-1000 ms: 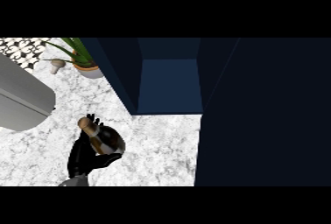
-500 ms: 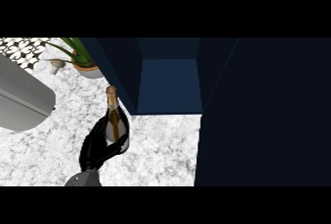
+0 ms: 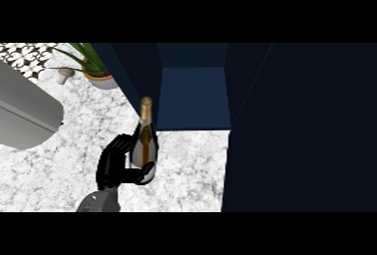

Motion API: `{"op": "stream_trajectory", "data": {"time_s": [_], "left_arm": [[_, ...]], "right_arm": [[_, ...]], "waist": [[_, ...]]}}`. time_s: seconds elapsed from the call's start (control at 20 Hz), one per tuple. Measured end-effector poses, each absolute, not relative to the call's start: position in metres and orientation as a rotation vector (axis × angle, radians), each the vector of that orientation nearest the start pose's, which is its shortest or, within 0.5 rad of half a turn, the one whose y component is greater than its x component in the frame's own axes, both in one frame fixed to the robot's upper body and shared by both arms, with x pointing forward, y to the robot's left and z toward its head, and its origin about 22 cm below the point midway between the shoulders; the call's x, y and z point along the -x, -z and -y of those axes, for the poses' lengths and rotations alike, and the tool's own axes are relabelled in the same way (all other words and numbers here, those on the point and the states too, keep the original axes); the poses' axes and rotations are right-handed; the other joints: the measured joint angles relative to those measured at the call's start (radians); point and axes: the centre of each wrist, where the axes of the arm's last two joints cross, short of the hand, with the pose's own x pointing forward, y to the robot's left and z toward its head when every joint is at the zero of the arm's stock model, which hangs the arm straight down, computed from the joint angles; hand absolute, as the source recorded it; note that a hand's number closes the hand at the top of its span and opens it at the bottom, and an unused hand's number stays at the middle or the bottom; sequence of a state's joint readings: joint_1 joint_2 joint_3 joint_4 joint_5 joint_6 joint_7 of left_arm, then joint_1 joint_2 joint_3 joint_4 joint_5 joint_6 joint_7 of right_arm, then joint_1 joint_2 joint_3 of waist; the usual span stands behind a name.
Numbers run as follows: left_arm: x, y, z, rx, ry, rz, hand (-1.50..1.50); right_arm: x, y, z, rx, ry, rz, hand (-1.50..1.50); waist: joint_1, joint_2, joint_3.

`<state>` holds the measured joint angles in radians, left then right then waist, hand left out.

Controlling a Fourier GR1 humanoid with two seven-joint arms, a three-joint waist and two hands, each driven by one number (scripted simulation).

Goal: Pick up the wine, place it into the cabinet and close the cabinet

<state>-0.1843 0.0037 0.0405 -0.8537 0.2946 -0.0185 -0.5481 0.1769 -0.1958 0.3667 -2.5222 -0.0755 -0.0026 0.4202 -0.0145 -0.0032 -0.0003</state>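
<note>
A dark wine bottle (image 3: 143, 139) with a gold foil neck points toward the cabinet's opening, its top close to the left wall's front edge. My left hand (image 3: 117, 162) is curled round the bottle's lower half, fingers on its left side and thumb across the front near the base. The dark blue cabinet (image 3: 195, 99) stands open at the back, with its shelf space showing bare. Its door (image 3: 294, 129) fills the right side of the view as a tall dark panel. My right hand does not show.
A potted green plant (image 3: 99, 74) stands left of the cabinet, with a small pale object (image 3: 66, 73) beside it. A large grey rounded object (image 3: 22, 114) occupies the left edge. White marble counter (image 3: 191, 169) lies in front of the cabinet.
The hand has carried the bottle to the right and farther back, toward the cabinet's opening. The bottle now stands out longer from the hand, neck toward the cabinet.
</note>
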Motion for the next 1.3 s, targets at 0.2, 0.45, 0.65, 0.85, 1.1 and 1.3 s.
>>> {"op": "stream_trajectory", "data": {"time_s": [0.2,0.45,0.65,0.85,1.1,1.3], "left_arm": [[-0.23,0.127,-0.239,0.119,-0.303,1.626,1.5],[-0.207,0.123,-0.26,0.137,-0.347,1.718,1.5],[-0.207,0.107,-0.265,0.193,-0.343,1.776,1.5],[-0.207,0.087,-0.247,0.238,-0.317,1.804,1.5],[-0.213,0.048,-0.219,0.277,-0.277,1.81,1.5],[-0.22,0.013,-0.196,0.278,-0.252,1.823,1.5]], "right_arm": [[-0.122,-0.175,0.199,-0.281,-0.324,1.866,-1.5],[-0.12,-0.173,0.198,-0.29,-0.318,1.862,-1.5],[-0.122,-0.175,0.2,-0.273,-0.318,1.867,-1.5],[-0.122,-0.175,0.2,-0.275,-0.318,1.869,-1.5],[-0.124,-0.174,0.201,-0.269,-0.315,1.87,-1.5],[-0.124,-0.173,0.201,-0.273,-0.314,1.873,-1.5]], "waist": [[0.006,-0.002,0.0],[0.01,-0.003,0.0],[0.01,-0.003,0.001],[0.011,-0.003,0.001],[0.01,-0.003,0.001],[0.007,-0.002,0.001]]}}
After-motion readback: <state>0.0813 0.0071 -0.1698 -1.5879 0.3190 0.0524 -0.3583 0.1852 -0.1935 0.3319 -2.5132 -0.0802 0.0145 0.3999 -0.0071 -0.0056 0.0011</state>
